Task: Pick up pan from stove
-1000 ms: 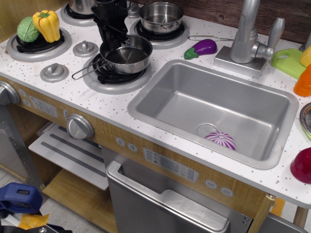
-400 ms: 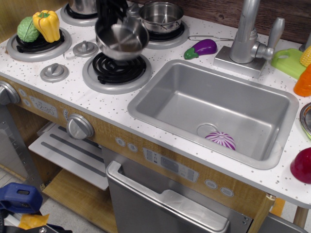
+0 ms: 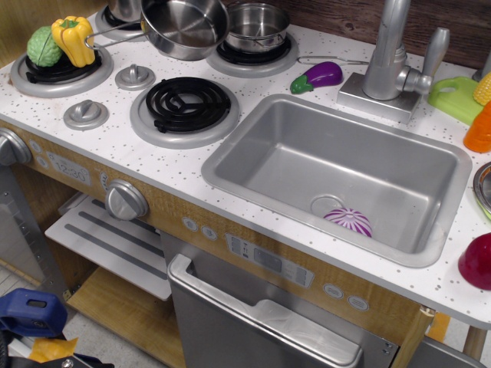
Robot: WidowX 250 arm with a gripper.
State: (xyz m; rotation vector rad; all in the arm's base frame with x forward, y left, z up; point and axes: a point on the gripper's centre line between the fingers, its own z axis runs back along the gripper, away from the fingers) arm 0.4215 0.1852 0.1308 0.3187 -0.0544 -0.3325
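Note:
The shiny steel pan (image 3: 184, 27) hangs tilted in the air at the top edge of the view, above the back of the stove (image 3: 115, 142). Its thin wire handle (image 3: 115, 38) points left. The front right burner (image 3: 188, 103) beneath it is bare, with its black coil showing. My gripper is above the top edge of the frame and does not show; only the lifted pan shows that something holds it. A smaller steel pot (image 3: 255, 27) without a long handle sits on the back right burner.
A yellow pepper (image 3: 74, 38) and a green vegetable (image 3: 42, 47) sit on the front left burner. A purple eggplant (image 3: 318, 77) lies beside the faucet (image 3: 391, 61). The grey sink (image 3: 337, 172) holds a purple-striped item (image 3: 349, 221). Another pot stands at the back left.
The pan rose off the front right burner and moved up and back. The gripper, seen clamped on its rim earlier, has gone out of the frame's top.

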